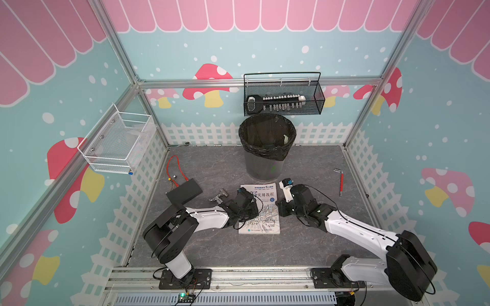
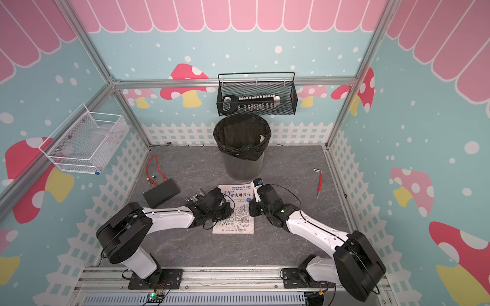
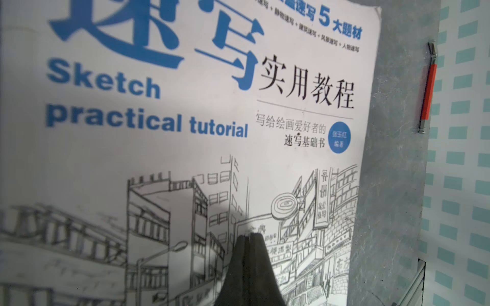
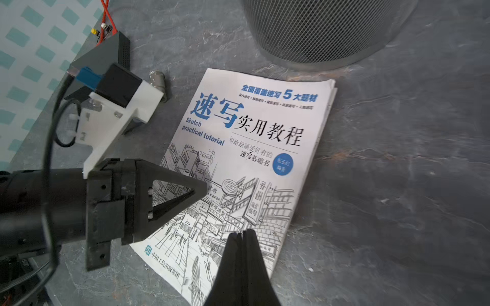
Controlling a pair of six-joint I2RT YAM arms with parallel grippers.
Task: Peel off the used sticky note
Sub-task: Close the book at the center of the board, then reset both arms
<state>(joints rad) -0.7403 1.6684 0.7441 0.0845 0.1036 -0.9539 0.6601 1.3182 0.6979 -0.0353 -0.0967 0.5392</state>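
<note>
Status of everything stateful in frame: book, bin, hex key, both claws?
Book: closed, flat on table, cover up.
Bin: upright, open top, black liner.
Hex key: lying flat, clear of book.
Left claw: shut, empty, over cover.
Right claw: shut, empty, over cover's edge.
Sticky note: none visible on cover.

The whole table (image 1: 212, 164) is seen from high above its near edge in both top views, facing down. The book (image 3: 185, 159) is viewed very closely from the left wrist, farther off from the right, and is shared by all views.
</note>
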